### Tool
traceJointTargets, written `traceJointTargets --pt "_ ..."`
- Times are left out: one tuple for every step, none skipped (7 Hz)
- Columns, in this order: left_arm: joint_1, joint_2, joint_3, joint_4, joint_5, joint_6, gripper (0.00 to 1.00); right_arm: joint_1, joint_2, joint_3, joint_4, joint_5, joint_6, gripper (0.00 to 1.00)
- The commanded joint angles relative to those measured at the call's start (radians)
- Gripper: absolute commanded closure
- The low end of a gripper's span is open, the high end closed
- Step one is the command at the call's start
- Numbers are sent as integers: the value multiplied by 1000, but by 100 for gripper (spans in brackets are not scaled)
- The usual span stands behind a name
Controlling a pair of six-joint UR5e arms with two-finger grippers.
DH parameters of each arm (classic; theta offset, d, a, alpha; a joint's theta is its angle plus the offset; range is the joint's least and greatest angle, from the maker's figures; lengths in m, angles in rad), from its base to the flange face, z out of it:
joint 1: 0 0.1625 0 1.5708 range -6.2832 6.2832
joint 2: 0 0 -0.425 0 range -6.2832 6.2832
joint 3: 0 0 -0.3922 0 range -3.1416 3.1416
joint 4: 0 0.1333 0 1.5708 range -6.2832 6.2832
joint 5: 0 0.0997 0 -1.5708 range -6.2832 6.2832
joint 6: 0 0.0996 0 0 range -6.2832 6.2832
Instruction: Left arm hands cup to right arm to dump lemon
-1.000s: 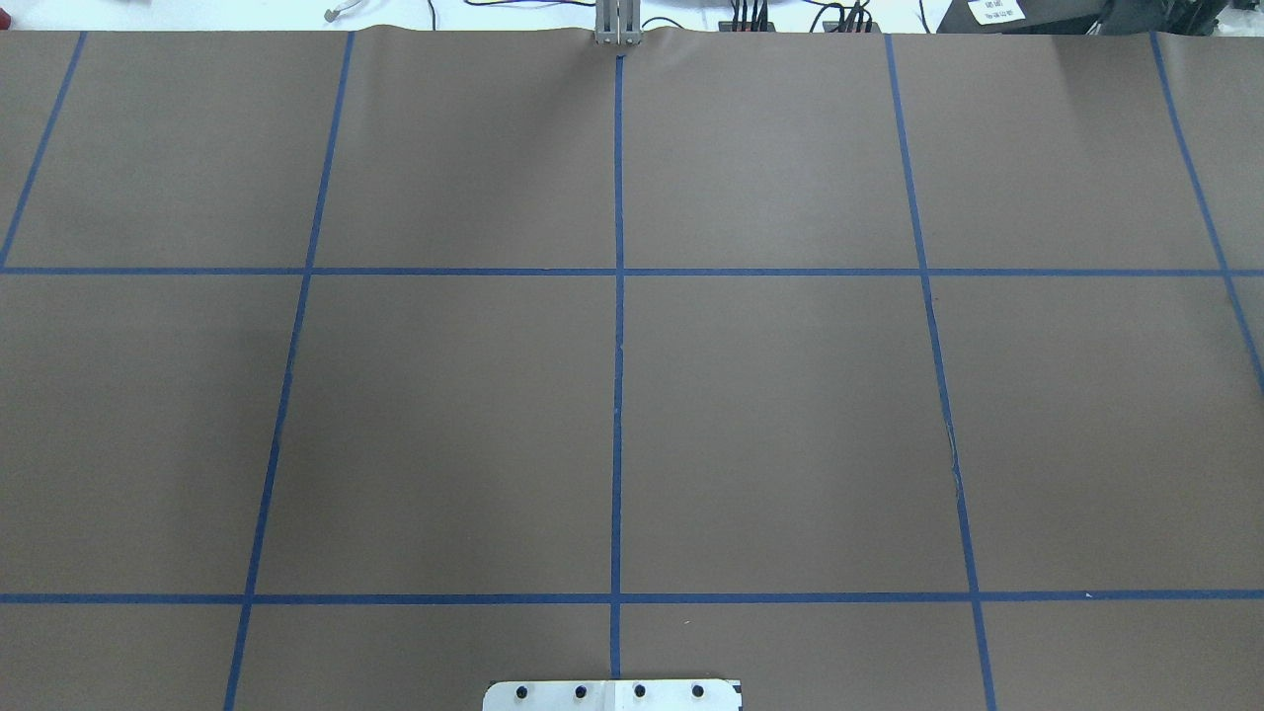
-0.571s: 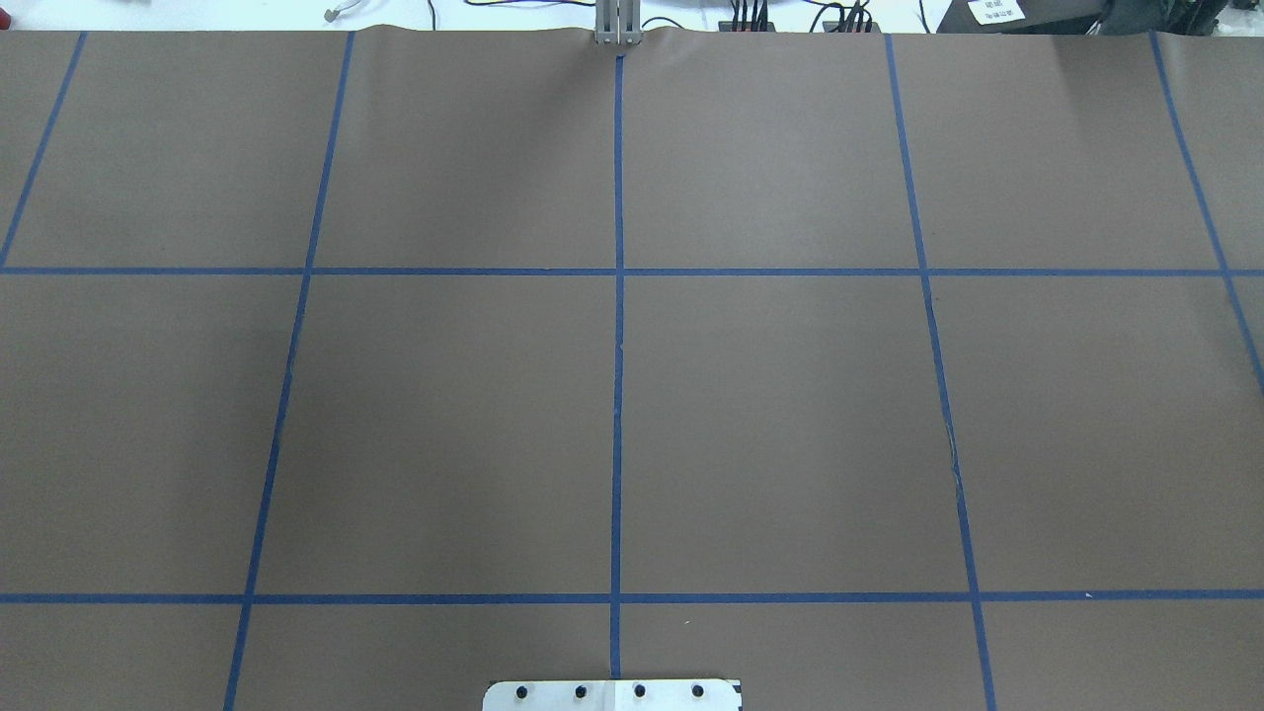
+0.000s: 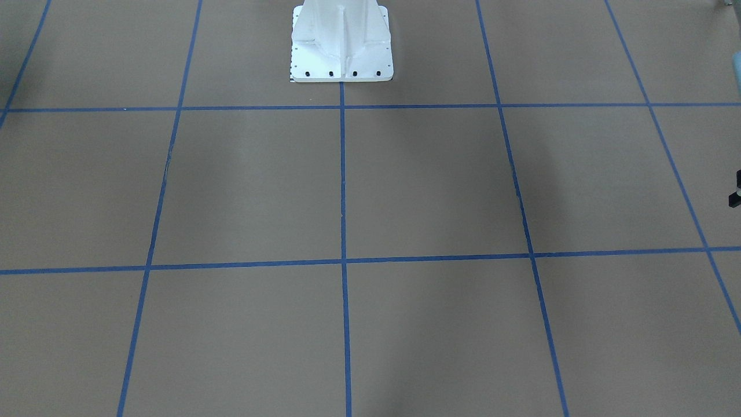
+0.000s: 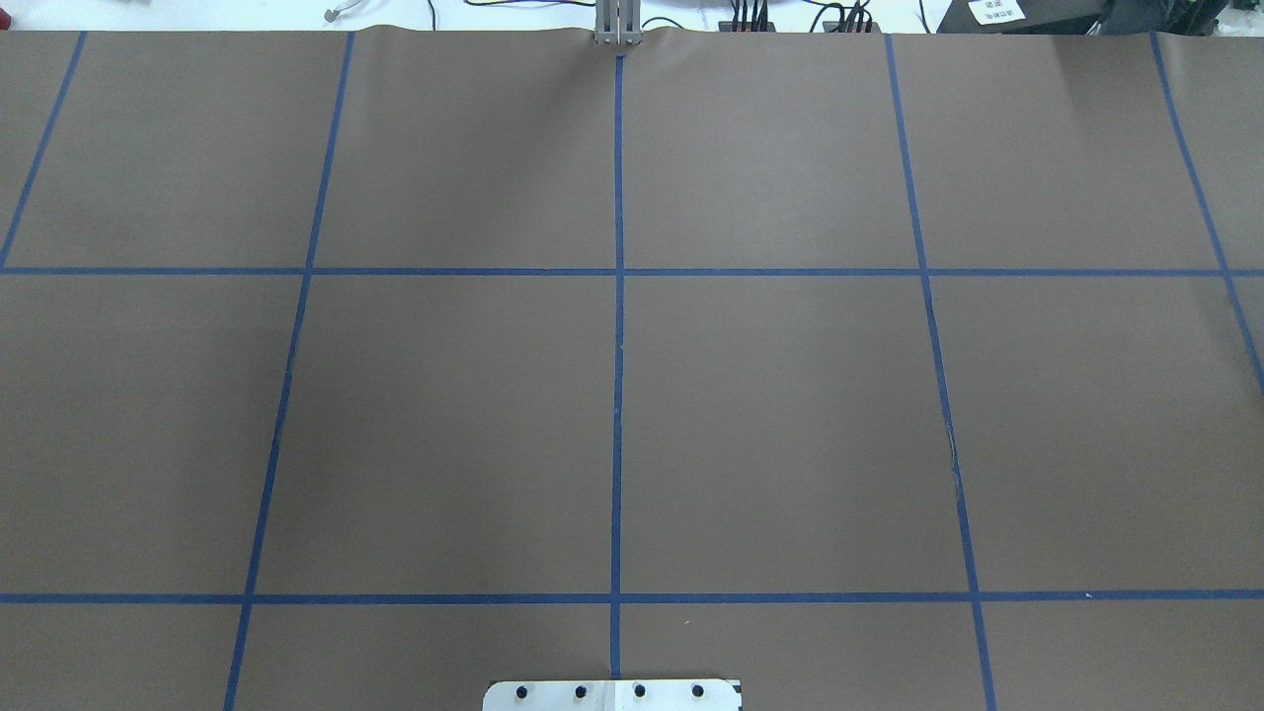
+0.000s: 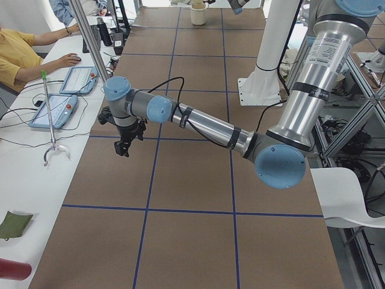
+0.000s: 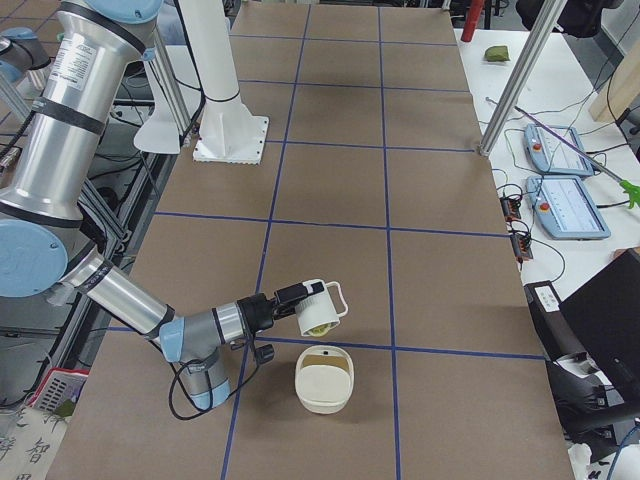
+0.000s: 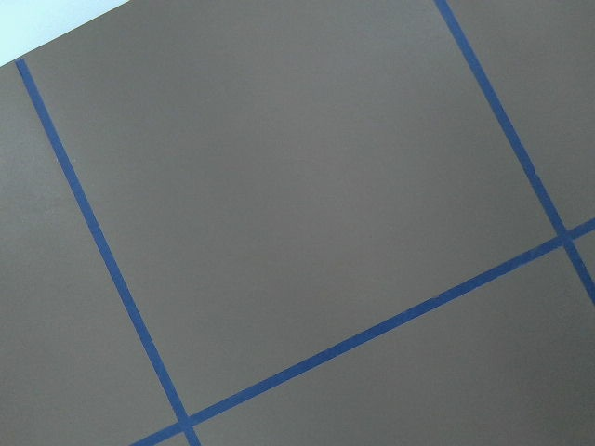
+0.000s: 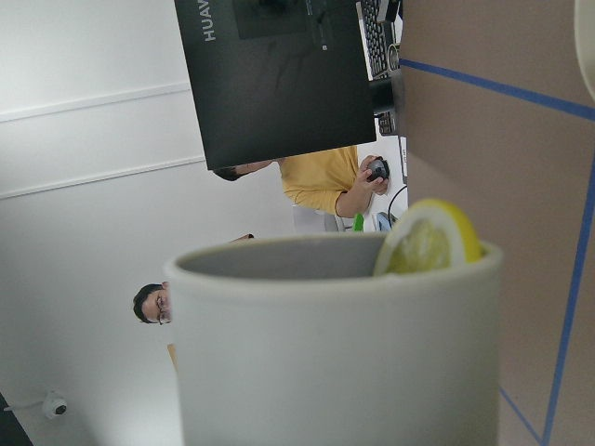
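In the exterior right view my right gripper holds the white cup off the table, tipped on its side with the mouth facing down. The lemon sits at the cup's mouth. The right wrist view shows the cup close up, with a yellow lemon slice at its rim. My left gripper hangs over the table's far left end, away from the cup. It holds nothing that I can see, and I cannot tell whether it is open or shut. Neither gripper shows in the overhead view.
A cream bowl stands on the table just below the tipped cup. The white robot base stands at mid-table on the robot's side. Operators' tablets and a monitor lie beyond the table's far edge.
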Motion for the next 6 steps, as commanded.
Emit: traceJointTargets --pt "0 -3 3 0 0 -1 0 0 37 -77 96 -59 156 100" --pt "0 -8 4 0 0 -1 0 0 47 -97 123 -120 222 100" --pt "0 -8 4 0 0 -1 0 0 47 -99 137 -128 264 100" --pt "0 -8 6 0 0 -1 0 0 45 -99 147 -130 290 100" --pt "0 -8 7 0 0 -1 0 0 47 -97 151 -140 334 100" --pt "0 -9 9 0 0 -1 0 0 47 -97 153 -150 355 100"
